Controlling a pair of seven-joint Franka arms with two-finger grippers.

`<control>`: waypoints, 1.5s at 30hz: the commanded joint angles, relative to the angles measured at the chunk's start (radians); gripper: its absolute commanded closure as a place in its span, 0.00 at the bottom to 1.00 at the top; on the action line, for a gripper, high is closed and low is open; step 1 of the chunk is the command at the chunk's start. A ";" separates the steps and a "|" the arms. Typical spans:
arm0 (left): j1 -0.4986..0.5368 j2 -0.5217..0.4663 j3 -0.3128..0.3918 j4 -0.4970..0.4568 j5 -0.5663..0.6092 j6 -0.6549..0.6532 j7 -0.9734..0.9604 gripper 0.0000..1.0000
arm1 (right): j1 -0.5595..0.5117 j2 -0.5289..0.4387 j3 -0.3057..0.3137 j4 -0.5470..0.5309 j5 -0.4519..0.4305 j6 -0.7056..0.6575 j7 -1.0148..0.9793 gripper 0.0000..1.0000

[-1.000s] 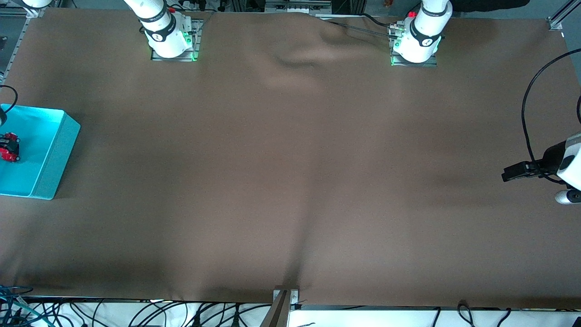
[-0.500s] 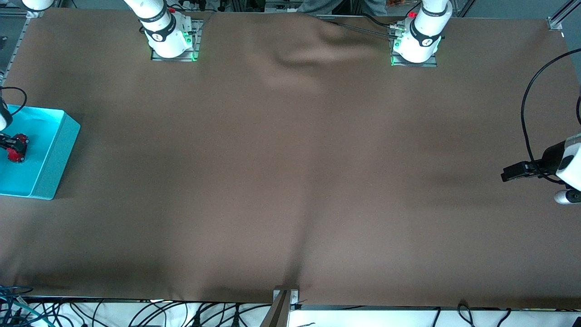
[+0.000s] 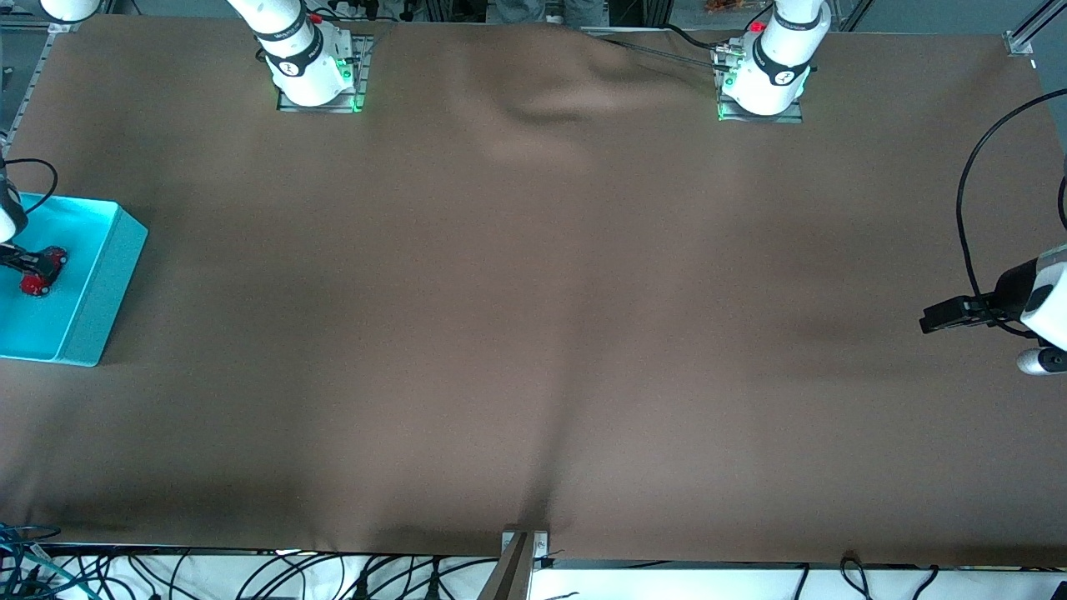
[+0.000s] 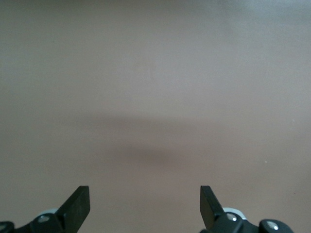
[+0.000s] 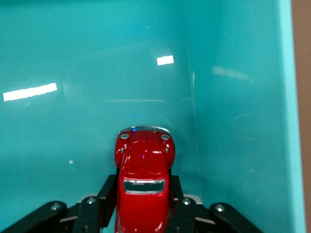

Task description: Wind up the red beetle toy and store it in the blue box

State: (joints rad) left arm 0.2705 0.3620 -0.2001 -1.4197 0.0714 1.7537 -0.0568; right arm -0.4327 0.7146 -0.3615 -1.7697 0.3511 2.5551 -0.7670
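Storing red beetle toy [image 5: 143,182] | pinched in right claw [image 5: 141,206], low inside blue box [image 3: 100,283] | left claw [image 4: 145,206] wide, waiting over bare tabletop [image 3: 533,333] | next, probably: just let go, lift clear

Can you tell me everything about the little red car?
The red beetle toy is a tiny glossy car with a rounded body, a dark window and a shiny bumper. It sits inside the blue box, its nose near one wall. The right gripper has a finger on each side of it.
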 commanded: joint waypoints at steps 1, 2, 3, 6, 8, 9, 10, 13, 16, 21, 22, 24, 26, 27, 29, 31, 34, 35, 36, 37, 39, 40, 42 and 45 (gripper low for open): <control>-0.004 0.000 0.002 0.010 -0.015 0.000 0.006 0.00 | -0.012 -0.001 0.018 -0.014 0.040 0.010 -0.017 0.00; -0.004 0.000 0.002 0.008 -0.015 0.000 0.006 0.00 | -0.012 -0.003 0.016 -0.014 0.040 0.008 -0.017 0.00; -0.004 0.000 0.002 0.010 -0.015 0.000 0.006 0.00 | -0.012 -0.003 0.016 -0.014 0.040 0.007 -0.017 0.00; -0.004 0.000 0.002 0.010 -0.015 0.000 0.006 0.00 | -0.012 -0.007 0.016 -0.013 0.040 0.007 -0.017 0.00; -0.004 0.000 0.002 0.010 -0.015 0.000 0.005 0.00 | -0.012 -0.017 0.018 -0.005 0.040 -0.010 -0.015 0.00; -0.004 0.000 0.002 0.010 -0.015 0.000 0.005 0.00 | -0.012 -0.021 0.018 -0.002 0.040 -0.022 -0.015 0.00; -0.004 0.000 0.002 0.010 -0.015 0.000 0.005 0.00 | -0.011 -0.029 0.018 0.001 0.039 -0.038 -0.015 0.00; -0.004 0.000 0.001 0.010 -0.015 0.000 0.005 0.00 | -0.011 -0.040 0.018 0.015 0.035 -0.087 0.015 0.00; -0.004 0.000 0.002 0.010 -0.015 0.000 0.005 0.00 | -0.008 -0.061 0.015 0.022 0.028 -0.137 0.044 0.00; -0.004 -0.002 0.002 0.010 -0.015 0.000 0.006 0.00 | -0.003 -0.086 0.010 0.030 0.014 -0.188 0.083 0.00; -0.002 -0.002 0.001 0.010 -0.015 0.000 0.006 0.00 | -0.001 -0.093 0.012 0.030 0.008 -0.194 0.098 0.00; -0.002 -0.002 0.002 0.010 -0.015 0.000 0.006 0.00 | 0.005 -0.101 0.012 0.030 -0.007 -0.205 0.132 0.00; -0.004 0.000 0.002 0.010 -0.015 0.000 0.006 0.00 | 0.008 -0.112 0.013 0.030 -0.023 -0.220 0.158 0.00; -0.004 0.000 0.002 0.010 -0.015 0.000 0.006 0.00 | 0.009 -0.116 0.013 0.030 -0.029 -0.231 0.164 0.00; -0.004 0.000 0.002 0.010 -0.015 0.000 0.006 0.00 | 0.014 -0.125 0.012 0.030 -0.040 -0.251 0.170 0.00; -0.004 0.000 0.002 0.010 -0.015 0.000 0.006 0.00 | 0.018 -0.139 0.012 0.030 -0.052 -0.268 0.172 0.00; -0.004 0.000 0.002 0.010 -0.015 0.000 0.006 0.00 | 0.020 -0.158 0.012 0.030 -0.058 -0.298 0.183 0.00; -0.004 0.000 0.002 0.010 -0.015 0.000 0.005 0.00 | 0.020 -0.162 0.012 0.030 -0.060 -0.311 0.187 0.00; -0.004 0.000 0.002 0.010 -0.015 0.000 0.005 0.00 | 0.020 -0.171 0.010 0.030 -0.060 -0.325 0.195 0.00; -0.004 0.000 0.002 0.010 -0.015 0.000 0.005 0.00 | 0.020 -0.181 0.012 0.030 -0.060 -0.334 0.201 0.00; -0.004 0.000 0.002 0.010 -0.015 0.000 0.005 0.00 | 0.023 -0.191 0.012 0.030 -0.075 -0.360 0.213 0.00; -0.004 0.000 0.002 0.010 -0.015 0.000 0.005 0.00 | 0.026 -0.204 0.012 0.030 -0.092 -0.371 0.216 0.00; -0.004 0.000 0.002 0.010 -0.013 0.001 0.005 0.00 | 0.031 -0.225 0.012 0.029 -0.139 -0.387 0.216 0.00; -0.004 0.000 0.002 0.010 -0.015 0.000 0.005 0.00 | 0.034 -0.265 0.012 0.029 -0.173 -0.433 0.218 0.00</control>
State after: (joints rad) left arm 0.2698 0.3620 -0.2002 -1.4197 0.0710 1.7550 -0.0569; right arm -0.4055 0.5270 -0.3528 -1.7320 0.2465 2.1973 -0.5770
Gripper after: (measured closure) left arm 0.000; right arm 0.000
